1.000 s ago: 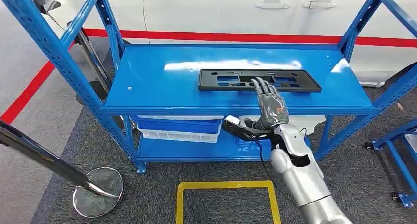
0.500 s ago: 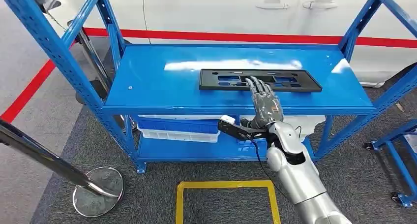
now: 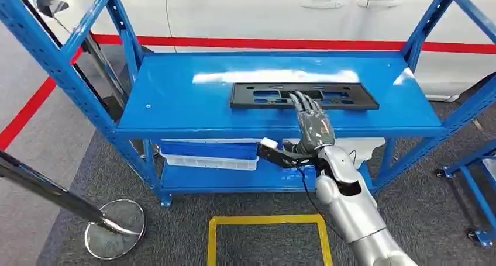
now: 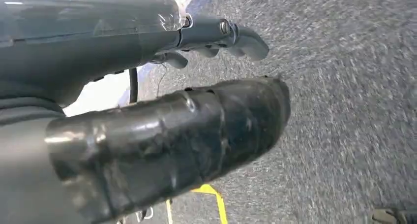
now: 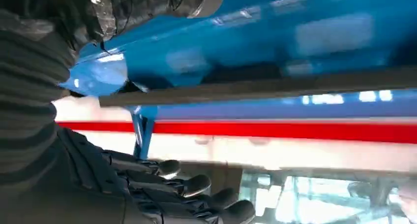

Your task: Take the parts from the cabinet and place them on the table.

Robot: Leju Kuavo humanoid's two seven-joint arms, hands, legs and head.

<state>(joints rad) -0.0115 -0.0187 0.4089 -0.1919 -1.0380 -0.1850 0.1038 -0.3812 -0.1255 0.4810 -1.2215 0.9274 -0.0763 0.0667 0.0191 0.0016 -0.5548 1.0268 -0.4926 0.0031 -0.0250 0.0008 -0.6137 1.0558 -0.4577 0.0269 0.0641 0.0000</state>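
- A long black plastic frame (image 3: pixel 304 96) with rectangular cut-outs lay flat on the top shelf (image 3: pixel 193 102) of the blue metal rack (image 3: pixel 70 61), near the middle and a little toward the shelf's right side, its long edge parallel to the shelf's front.
- The right hand (image 3: pixel 313 120) reached up over the front edge of that shelf, fingers straight and spread, their tips over the near edge of the black plastic frame — whether they actually touched it could not be told. It held nothing.
- In the right wrist view the right hand's dark fingers (image 5: pixel 196 185) lay extended side by side, with the frame's dark edge (image 5: pixel 275 88) and the blue shelf surface across from them.
- The left hand (image 4: pixel 216 37) hung over grey carpet (image 4: pixel 354 111) in its wrist view, thumb and fingers apart and nothing between them.
- On the lower shelf sat a blue bin (image 3: pixel 207 149) stacked on a white bin (image 3: pixel 207 162).
- On the floor in front of the rack were a yellow taped square (image 3: pixel 266 222) and, to the left, a chrome stanchion base (image 3: pixel 114 220) — a red stripe (image 3: pixel 263 42) ran along the white surface behind the rack.
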